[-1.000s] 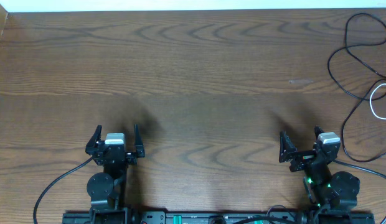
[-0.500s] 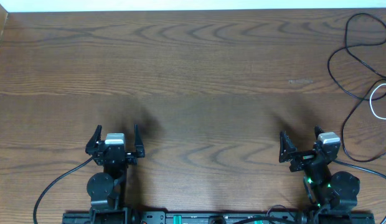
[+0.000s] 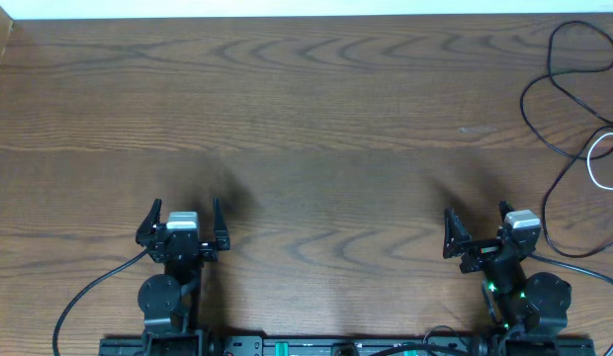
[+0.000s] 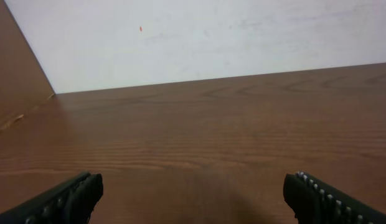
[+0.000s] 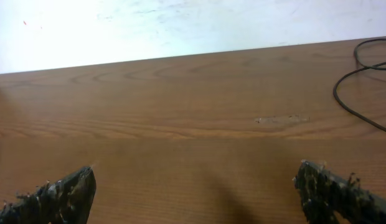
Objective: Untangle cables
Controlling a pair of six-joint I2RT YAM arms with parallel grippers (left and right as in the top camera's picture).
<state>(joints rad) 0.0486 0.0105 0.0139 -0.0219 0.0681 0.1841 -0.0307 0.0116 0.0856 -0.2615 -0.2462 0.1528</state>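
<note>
Thin black cables [image 3: 544,94] lie in loose crossing loops at the far right edge of the wooden table, with a white cable [image 3: 595,168] looped among them. A stretch of black cable [image 5: 352,93] shows at the right of the right wrist view. My left gripper [image 3: 182,220] is open and empty near the front left; its fingers frame bare wood in the left wrist view [image 4: 193,199]. My right gripper [image 3: 480,229] is open and empty near the front right, just left of the cables; it also shows in the right wrist view [image 5: 196,196].
The brown wooden table [image 3: 306,129] ends at a white wall at the back. A wooden side panel [image 4: 18,81] rises at the far left. Thick black leads [image 3: 89,292] run from the arm bases at the front edge.
</note>
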